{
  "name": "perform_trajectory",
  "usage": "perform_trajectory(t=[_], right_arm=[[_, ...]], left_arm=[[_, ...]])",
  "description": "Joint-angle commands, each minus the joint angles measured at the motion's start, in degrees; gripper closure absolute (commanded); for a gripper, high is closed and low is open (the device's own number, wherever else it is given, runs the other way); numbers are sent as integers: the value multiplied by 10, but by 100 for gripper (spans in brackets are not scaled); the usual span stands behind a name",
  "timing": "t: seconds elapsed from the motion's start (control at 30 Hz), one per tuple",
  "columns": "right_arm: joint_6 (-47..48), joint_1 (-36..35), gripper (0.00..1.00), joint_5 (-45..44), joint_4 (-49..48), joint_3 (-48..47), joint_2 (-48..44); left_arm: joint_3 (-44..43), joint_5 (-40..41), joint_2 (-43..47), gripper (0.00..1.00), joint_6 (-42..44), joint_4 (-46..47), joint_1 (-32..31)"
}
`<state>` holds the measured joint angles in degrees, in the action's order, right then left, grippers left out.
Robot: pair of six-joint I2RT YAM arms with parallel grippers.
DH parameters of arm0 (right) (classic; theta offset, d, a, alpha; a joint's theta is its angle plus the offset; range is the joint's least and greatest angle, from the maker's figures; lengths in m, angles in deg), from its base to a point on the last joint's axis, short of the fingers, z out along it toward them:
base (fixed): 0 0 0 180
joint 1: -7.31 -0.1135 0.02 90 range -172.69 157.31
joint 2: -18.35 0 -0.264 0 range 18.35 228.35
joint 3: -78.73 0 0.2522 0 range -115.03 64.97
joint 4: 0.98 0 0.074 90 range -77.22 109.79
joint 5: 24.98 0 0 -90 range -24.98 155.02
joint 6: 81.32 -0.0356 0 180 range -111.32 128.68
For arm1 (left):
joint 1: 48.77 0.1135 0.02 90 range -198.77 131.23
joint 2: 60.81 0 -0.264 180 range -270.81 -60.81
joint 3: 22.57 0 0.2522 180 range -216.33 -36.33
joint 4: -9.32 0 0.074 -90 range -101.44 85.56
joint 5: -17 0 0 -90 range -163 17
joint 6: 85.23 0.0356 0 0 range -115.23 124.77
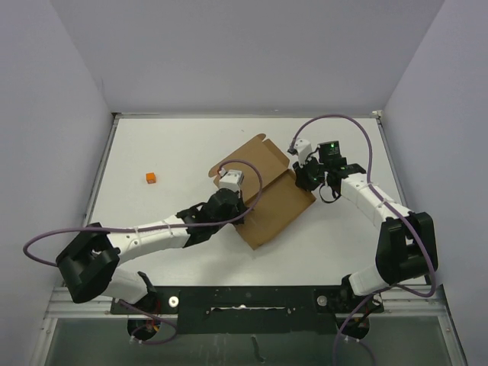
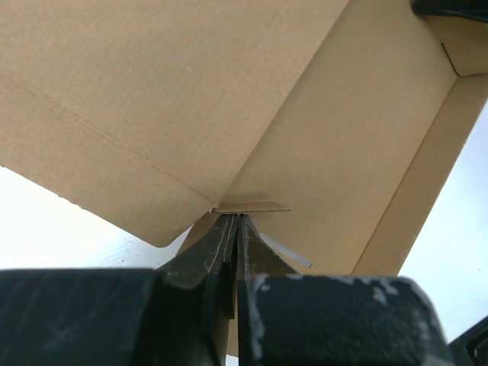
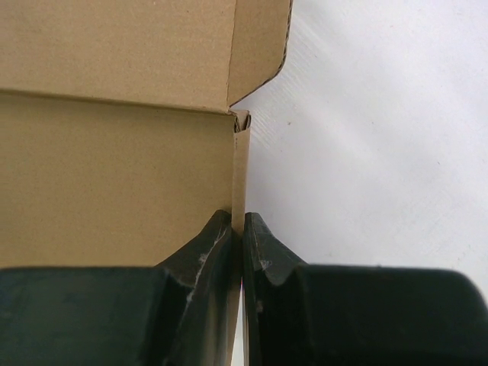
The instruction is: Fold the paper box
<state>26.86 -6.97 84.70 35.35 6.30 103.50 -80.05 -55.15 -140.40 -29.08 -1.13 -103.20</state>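
Left gripper (image 2: 235, 229) shut empty against paper box (image 1: 274, 206) flap; right gripper (image 3: 239, 229) clamped on its wall edge.

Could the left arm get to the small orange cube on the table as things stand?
Probably not yet: the way to the orange cube looks free, but the left tool is shut empty at the paper box.

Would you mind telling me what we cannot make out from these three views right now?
- Top view: where the left gripper touches and the right gripper pinches the paper box is hidden under their own wrists.
- Left wrist view: the box fills the frame, so its outline is cut off at the edges.
- Right wrist view: only one wall and a flap show; the rest is cut off.
- Top view: the orange cube is too small to show fine detail.
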Motion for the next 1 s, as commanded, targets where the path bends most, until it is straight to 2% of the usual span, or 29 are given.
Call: perform_trajectory(t=[0.0,0.37,0.5,0.63,0.73,0.87,0.97], right_arm=[[-23,-5,100,46,-25,3,6],[-52,-6,100,83,-31,8,25],[-60,-2,100,59,-37,8,30],[-69,18,100,58,-37,7,31],[-70,25,100,60,-39,8,26],[-69,27,100,58,-41,9,27],[-68,28,100,55,-41,9,30]], left_arm=[[-33,36,-22,100,-3,66,-3],[-37,107,-79,100,-10,171,-3],[-36,93,-86,100,7,201,-2],[-2,43,-35,100,20,214,-2],[33,4,27,99,12,178,-2],[74,-60,123,91,-5,127,-3],[95,-116,189,90,-10,93,-4]])
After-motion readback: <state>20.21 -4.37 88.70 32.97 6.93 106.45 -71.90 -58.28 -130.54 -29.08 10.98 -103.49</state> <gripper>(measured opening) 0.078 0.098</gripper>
